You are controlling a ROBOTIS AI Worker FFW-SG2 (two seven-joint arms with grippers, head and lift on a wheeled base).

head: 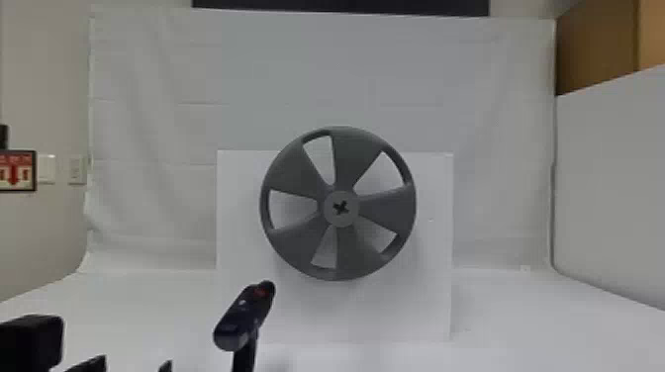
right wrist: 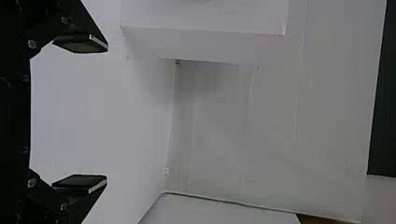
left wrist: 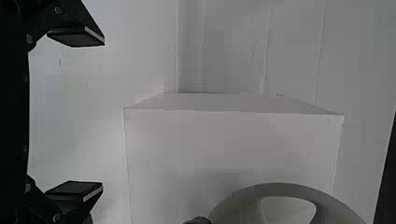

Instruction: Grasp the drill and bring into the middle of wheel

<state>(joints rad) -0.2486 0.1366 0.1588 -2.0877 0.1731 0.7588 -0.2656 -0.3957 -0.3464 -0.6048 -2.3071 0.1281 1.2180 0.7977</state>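
In the head view my left gripper is at the bottom edge, open, to the left of the drill, with a gap between them. The drill stands upright, its dark body on top, its handle running down past the bottom edge. The grey wheel is mounted upright on a white box, with a cross-shaped hole in its hub. In the left wrist view my left gripper is open and empty, and part of the wheel shows. My right gripper is open and empty in the right wrist view.
The white box stands behind the drill on the white table. A white cloth backdrop hangs behind. A pale partition bounds the right side, and a black block-like part is at the lower left.
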